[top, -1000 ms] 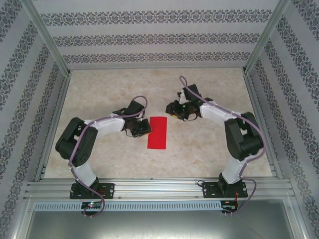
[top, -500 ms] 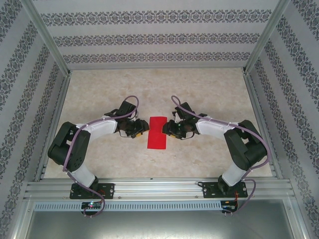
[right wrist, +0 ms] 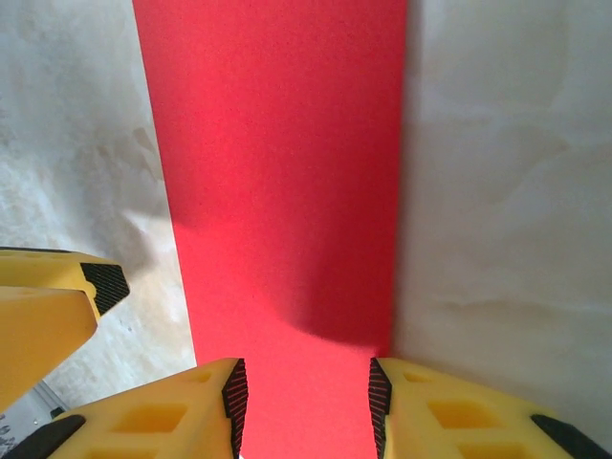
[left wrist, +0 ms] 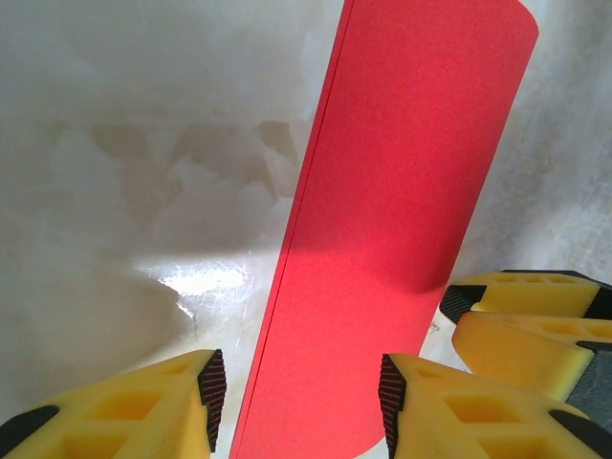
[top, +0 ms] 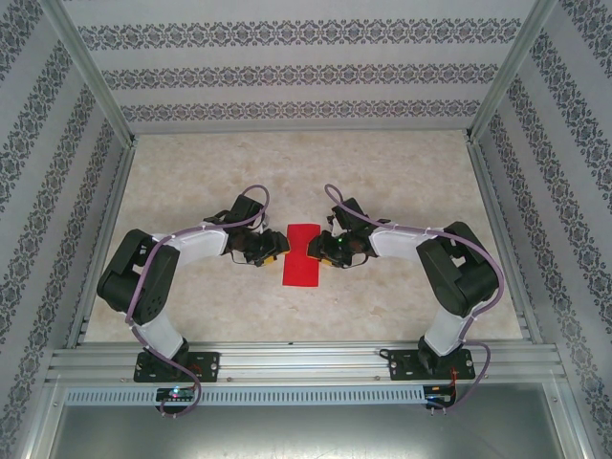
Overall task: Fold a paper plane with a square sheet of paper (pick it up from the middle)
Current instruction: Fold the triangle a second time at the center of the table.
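Note:
The square sheet of paper (top: 302, 260) is bright red and lies flat on the table, folded double into a long rectangle rather than a paper plane shape. My left gripper (top: 274, 248) is at its left edge about halfway along, and my right gripper (top: 319, 248) faces it from the right edge. In the left wrist view the paper (left wrist: 402, 191) runs between the open left gripper (left wrist: 296, 402), and its left edge shows two layers. In the right wrist view the paper (right wrist: 277, 143) lies under the open right gripper (right wrist: 304, 402). Neither gripper holds it.
The marbled beige table (top: 402, 172) is walled by patterned panels and metal posts, with an aluminium rail (top: 306, 361) along the near edge. The right gripper's yellow fingers (left wrist: 521, 311) show beside the paper in the left wrist view, and a left finger (right wrist: 48, 306) in the right wrist view.
The left gripper opened and let go of the paper's left edge. The right arm swung down and left, bringing its gripper to the paper's right edge. The paper stayed flat.

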